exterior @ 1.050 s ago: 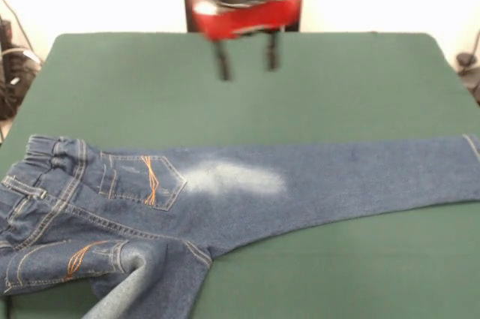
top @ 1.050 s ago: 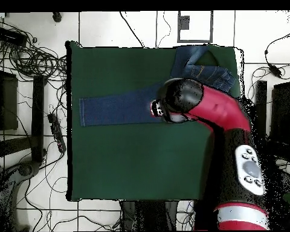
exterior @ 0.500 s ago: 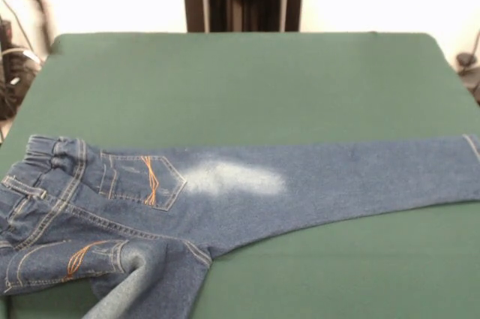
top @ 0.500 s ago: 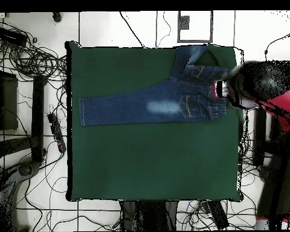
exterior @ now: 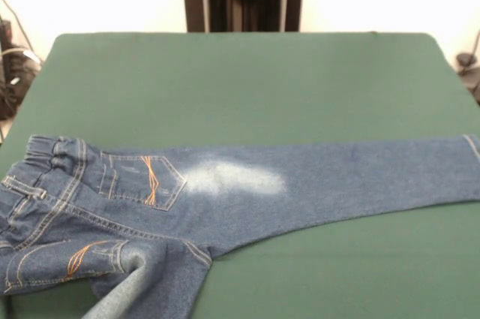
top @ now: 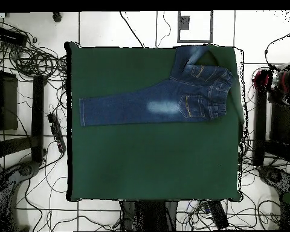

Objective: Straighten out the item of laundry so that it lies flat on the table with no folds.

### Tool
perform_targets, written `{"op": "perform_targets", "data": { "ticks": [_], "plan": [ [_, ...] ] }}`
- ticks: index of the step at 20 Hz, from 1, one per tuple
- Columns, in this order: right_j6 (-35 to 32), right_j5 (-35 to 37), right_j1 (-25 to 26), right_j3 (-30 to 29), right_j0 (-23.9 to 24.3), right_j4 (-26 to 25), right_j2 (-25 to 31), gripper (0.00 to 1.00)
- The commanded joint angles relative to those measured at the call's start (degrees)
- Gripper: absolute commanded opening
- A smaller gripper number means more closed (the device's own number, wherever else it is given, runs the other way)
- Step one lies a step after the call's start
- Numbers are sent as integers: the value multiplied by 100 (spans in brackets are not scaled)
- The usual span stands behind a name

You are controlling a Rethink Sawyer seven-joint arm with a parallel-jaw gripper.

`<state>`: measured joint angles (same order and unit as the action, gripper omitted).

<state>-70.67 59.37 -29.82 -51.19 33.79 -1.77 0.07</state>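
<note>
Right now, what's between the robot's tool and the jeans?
In the overhead view, the tool is off past the table's edge. Between it and the jeans lie a thin strip of green cloth and some floor, nothing else.

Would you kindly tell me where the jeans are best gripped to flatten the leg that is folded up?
Probably the folded leg itself, near its free end at the table's edge, coming straight down from above. One leg already lies flat and straight; the other is doubled up by the waistband, so pulling its end outward should unfold it.
</note>
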Motion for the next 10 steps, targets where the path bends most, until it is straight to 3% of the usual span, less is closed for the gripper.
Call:
{"op": "perform_targets", "data": {
  "ticks": [1, 10],
  "plan": [
    [1066, -154, 428, -439, -63, -109, 1061, 100],
    [689, -649, 604, -612, -32, -355, 989, 100]
  ]
}}
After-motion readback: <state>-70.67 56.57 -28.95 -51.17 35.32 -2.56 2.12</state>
